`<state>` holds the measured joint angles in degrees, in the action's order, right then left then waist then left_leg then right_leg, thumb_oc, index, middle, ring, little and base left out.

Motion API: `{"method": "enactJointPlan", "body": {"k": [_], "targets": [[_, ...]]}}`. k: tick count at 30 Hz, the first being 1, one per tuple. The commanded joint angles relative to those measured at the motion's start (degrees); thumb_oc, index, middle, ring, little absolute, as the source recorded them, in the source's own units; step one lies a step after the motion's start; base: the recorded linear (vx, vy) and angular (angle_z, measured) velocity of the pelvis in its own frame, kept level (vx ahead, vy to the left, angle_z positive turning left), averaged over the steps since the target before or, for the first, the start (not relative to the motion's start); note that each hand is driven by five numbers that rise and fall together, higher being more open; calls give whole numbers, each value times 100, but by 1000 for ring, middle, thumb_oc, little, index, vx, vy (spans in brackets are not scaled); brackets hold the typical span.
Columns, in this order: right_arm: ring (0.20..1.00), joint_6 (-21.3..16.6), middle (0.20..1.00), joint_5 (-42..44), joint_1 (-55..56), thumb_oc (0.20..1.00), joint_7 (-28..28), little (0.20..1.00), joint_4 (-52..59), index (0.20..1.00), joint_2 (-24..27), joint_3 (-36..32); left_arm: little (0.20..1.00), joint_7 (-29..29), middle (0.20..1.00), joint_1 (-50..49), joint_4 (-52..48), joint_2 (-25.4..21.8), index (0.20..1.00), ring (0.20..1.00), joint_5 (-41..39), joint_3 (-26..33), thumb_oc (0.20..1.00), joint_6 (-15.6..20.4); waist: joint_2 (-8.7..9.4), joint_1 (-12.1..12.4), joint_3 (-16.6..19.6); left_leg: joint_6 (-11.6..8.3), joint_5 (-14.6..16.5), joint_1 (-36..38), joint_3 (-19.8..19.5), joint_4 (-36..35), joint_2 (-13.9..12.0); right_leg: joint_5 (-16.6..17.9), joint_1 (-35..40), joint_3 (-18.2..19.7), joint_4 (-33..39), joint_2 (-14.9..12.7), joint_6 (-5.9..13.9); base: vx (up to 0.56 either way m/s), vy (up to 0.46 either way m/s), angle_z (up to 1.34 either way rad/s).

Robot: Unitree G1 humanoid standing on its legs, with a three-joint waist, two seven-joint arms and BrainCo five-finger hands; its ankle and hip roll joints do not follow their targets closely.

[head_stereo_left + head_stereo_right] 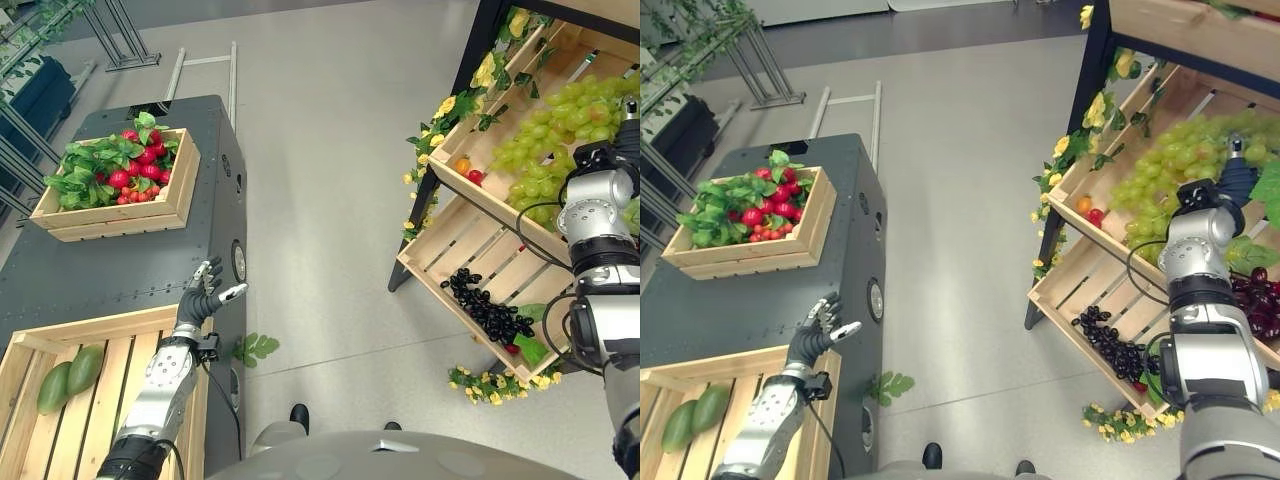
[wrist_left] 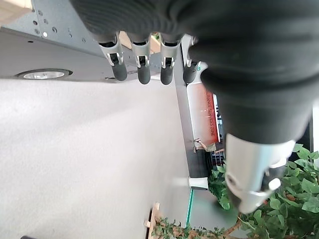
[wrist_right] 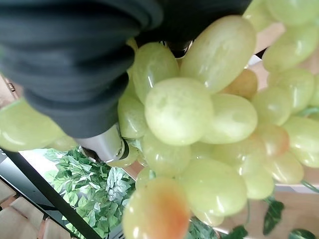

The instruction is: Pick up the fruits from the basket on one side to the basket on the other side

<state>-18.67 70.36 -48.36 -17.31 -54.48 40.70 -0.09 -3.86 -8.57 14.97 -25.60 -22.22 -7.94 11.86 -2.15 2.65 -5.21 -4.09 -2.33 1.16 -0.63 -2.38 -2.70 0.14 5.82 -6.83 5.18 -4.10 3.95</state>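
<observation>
A big bunch of green grapes lies in the upper slanted crate of a wooden shelf at the right. My right hand reaches into that bunch, and in the right wrist view the green grapes press right against the hand's dark cover. My left hand hovers open over the edge of the dark cabinet, its fingers straight and holding nothing. Two green mangoes rest in the slatted crate at the lower left.
A crate of red fruits with green leaves stands on the cabinet's far end. Black grapes lie in the lower shelf crate, dark red grapes in the upper one. Yellow flower garlands trim the shelf. A leaf sprig lies on the floor.
</observation>
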Motion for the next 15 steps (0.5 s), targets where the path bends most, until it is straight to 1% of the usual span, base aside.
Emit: {"method": "enactJointPlan", "body": {"k": [1, 3, 5, 6, 7, 8, 9, 10, 12, 13, 15], "targets": [[200, -213, 200, -373, -693, 200, 11, 200, 67, 200, 436, 196, 1000, -24, 1000, 85, -276, -393, 1000, 1000, -271, 26, 1000, 201, 485, 61, 215, 93, 352, -38, 4, 306, 168, 53, -227, 23, -348, 2, 50, 0, 0, 0], [200, -90, 200, -775, -714, 200, -67, 200, 10, 200, 463, 371, 1000, -28, 1000, 64, -291, -401, 1000, 1000, -277, 40, 1000, 207, 494, 54, 208, 91, 351, -21, 6, 296, 173, 61, -218, 30, -345, 1, 51, 0, 0, 0], [200, 76, 200, -1447, -722, 200, -205, 200, 24, 200, 539, 640, 1000, -48, 1000, 81, -272, -429, 1000, 1000, -259, 39, 1000, 234, 507, 34, 187, 95, 354, -13, 23, 302, 171, 68, -230, 53, -355, 5, 53, 0, 0, 0], [200, 163, 200, -1735, -718, 200, -182, 200, 51, 200, 557, 780, 1000, -45, 1000, 86, -266, -435, 1000, 1000, -254, 38, 1000, 246, 516, 30, 177, 96, 355, -16, 29, 305, 169, 73, -235, 62, -357, 6, 53, 0, 0, 0], [200, 274, 200, -2108, -724, 200, -187, 200, 60, 200, 615, 959, 1000, -35, 1000, 82, -276, -455, 1000, 1000, -234, 47, 1000, 261, 528, 26, 166, 98, 354, -14, 37, 310, 167, 79, -242, 74, -362, 6, 54, 0, 0, 0], [200, 471, 200, -2708, -728, 200, -169, 200, 131, 200, 739, 1246, 1000, -16, 1000, 66, -273, -475, 1000, 1000, -207, 73, 1000, 291, 530, 9, 164, 96, 421, 30, 44, 297, 156, 32, -215, 92, -358, 20, 62, 0, 0, 0], [200, 509, 200, -2987, -710, 200, -152, 200, 222, 200, 808, 1404, 1000, -6, 1000, 60, -275, -493, 1000, 1000, -168, 83, 1000, 324, 547, -1, 137, 102, 357, -3, 55, 315, 162, 88, -260, 100, -377, 12, 56, 0, 0, 0], [200, 583, 200, -3398, -713, 200, -82, 200, 313, 200, 922, 1671, 1000, 26, 1000, 39, -295, -521, 1000, 1000, -130, 89, 1000, 362, 572, -16, 137, 104, 426, 31, 58, 305, 147, 46, -245, 123, -377, 29, 63, 0, 0, 0], [200, 583, 200, -3400, -719, 200, -82, 200, 310, 200, 923, 1681, 1000, 27, 1000, 37, -294, -514, 1000, 1000, -129, 90, 1000, 364, 564, -16, 130, 104, 434, 43, 60, 306, 144, 41, -234, 125, -378, 31, 63, 15, 2, -1], [200, 669, 200, -3684, -733, 200, -83, 200, 276, 200, 980, 1831, 1000, 41, 1000, 4, -324, -514, 1000, 1000, -120, 63, 1000, 381, 598, -20, 135, 107, 436, 45, 64, 300, 140, 49, -229, 140, -367, 35, 66, 0, 0, 0], [200, 744, 200, -3921, -791, 200, -20, 200, 165, 200, 985, 1991, 1000, 43, 1000, -18, -372, -531, 1000, 1000, -127, 41, 1000, 389, 623, -22, 135, 113, 443, 44, 76, 302, 134, 62, -239, 153, -368, 36, 73, 0, 0, 0]]}}
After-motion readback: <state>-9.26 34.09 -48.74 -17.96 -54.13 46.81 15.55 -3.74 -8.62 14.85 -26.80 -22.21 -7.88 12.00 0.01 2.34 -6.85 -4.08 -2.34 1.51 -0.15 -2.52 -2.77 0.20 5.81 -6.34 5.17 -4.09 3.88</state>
